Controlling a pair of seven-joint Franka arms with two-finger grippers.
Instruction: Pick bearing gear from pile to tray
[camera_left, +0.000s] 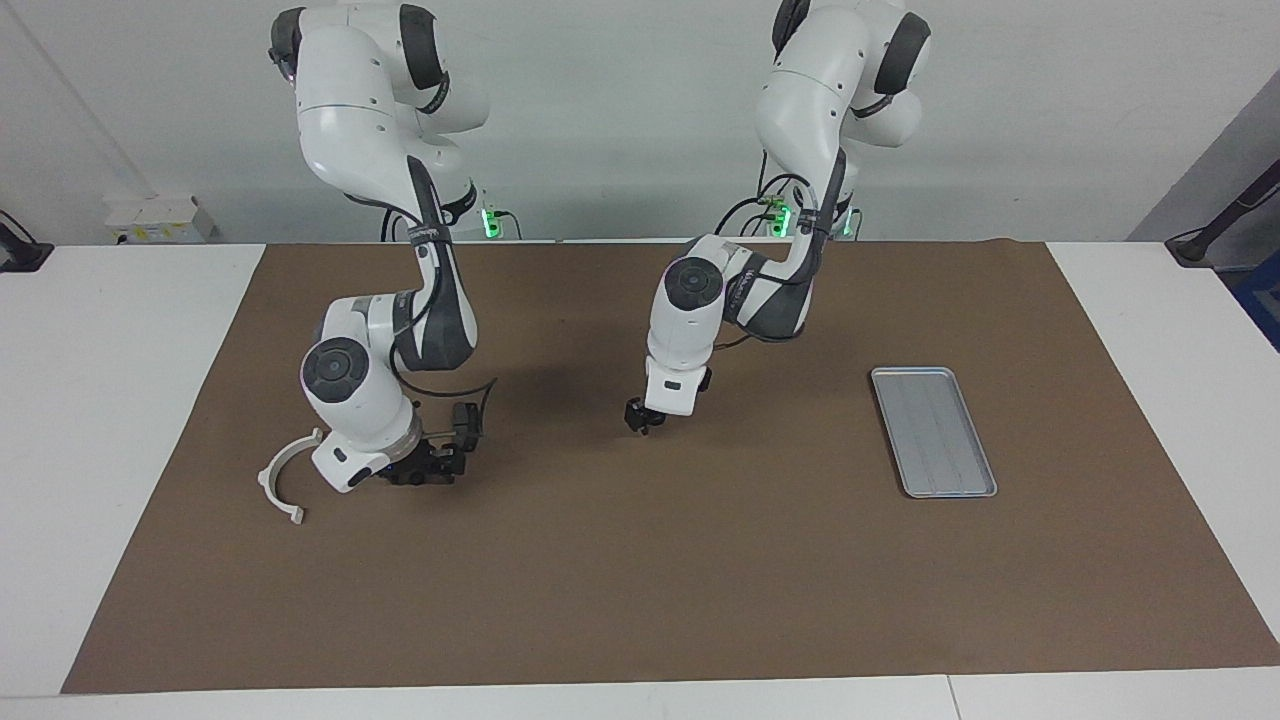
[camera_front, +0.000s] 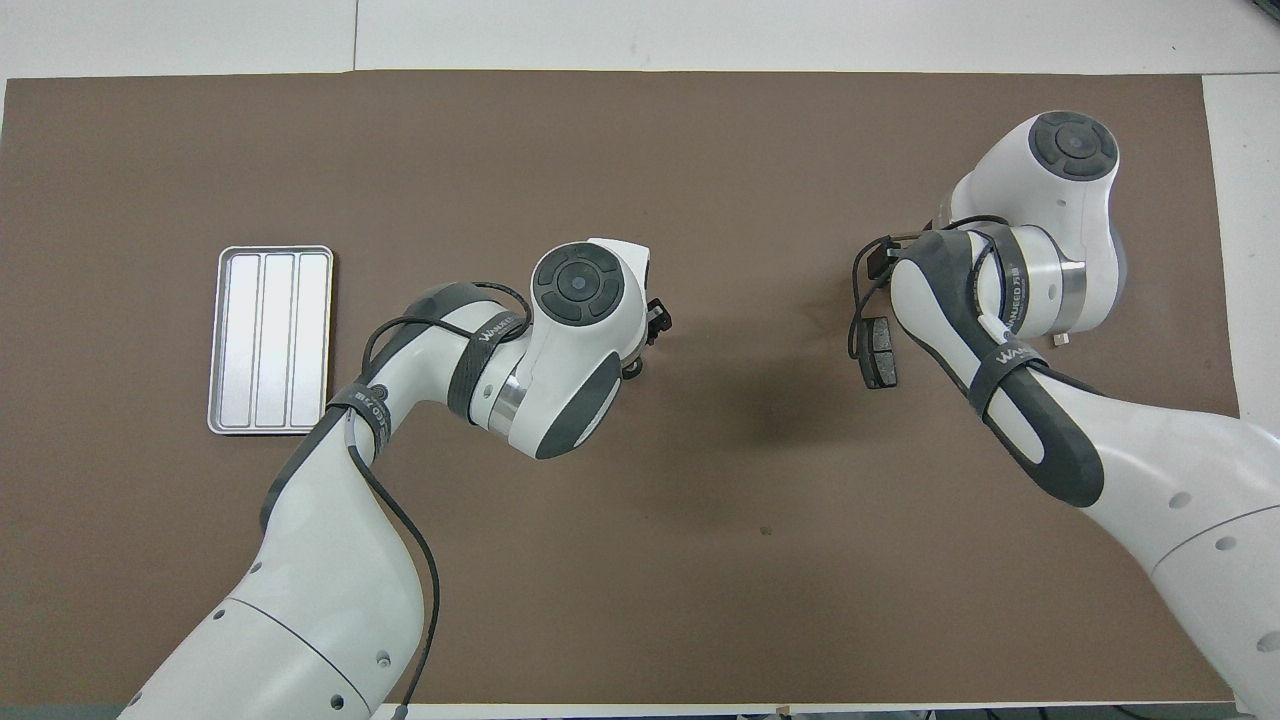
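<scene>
While left pincer (camera_left: 641, 420) hovers spread over small black gear (camera_front: 632, 370) – pickup step, nothing held; next: drop, close. Right pincer (camera_left: 425, 470) low by brake pad, grip unclear; tray (camera_left: 934, 432) bare.

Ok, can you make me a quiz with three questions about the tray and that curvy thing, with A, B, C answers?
1. Where is the tray?
A) in the middle of the mat
B) toward the left arm's end of the table
C) on top of the bracket

2. What colour is the curved bracket?
A) white
B) red
C) green

3. What is in the tray?
A) a brake pad
B) two round pieces
C) nothing

Answers:
1 B: it lies flat on the brown mat at the left arm's end.
2 A: it shows white against the mat.
3 C: only its bare ridges show.
</scene>
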